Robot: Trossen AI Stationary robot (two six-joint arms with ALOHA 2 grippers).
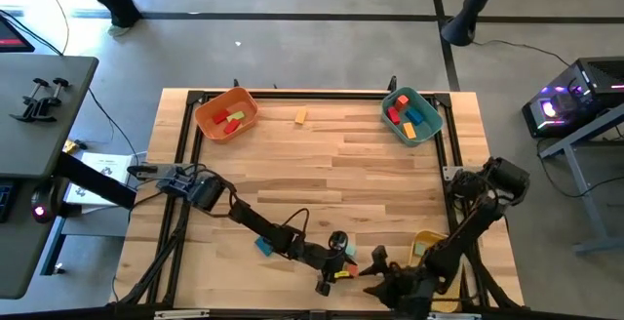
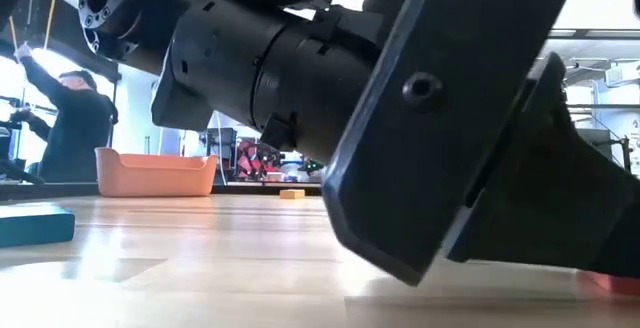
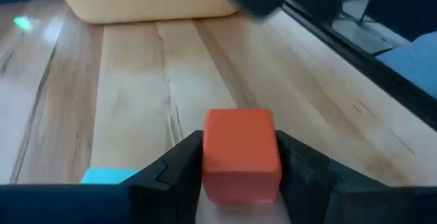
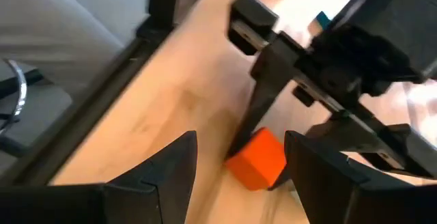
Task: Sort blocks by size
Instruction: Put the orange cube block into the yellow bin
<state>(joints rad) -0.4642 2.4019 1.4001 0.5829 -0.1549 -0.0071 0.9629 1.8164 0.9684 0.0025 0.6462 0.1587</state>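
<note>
The left gripper (image 3: 239, 176) is closed around an orange block (image 3: 241, 154), one finger on each side, low at the near edge of the surface (image 1: 322, 154). The right gripper (image 4: 239, 162) hangs just beside it with its fingers partly open, empty, facing that same block (the two tools are nearly touching).

The likely trouble is a collision: if either arm moves without the other clearing, fingers could knock and jar the block loose.

A teal block (image 1: 263, 247) lies on the surface near the left arm, and a small orange block (image 1: 300, 116) sits far off between the orange bin (image 1: 226, 115) and the teal bin (image 1: 411, 115), both holding blocks. A yellow bin (image 1: 429, 247) sits under the right arm, crowding the lift path.
</note>
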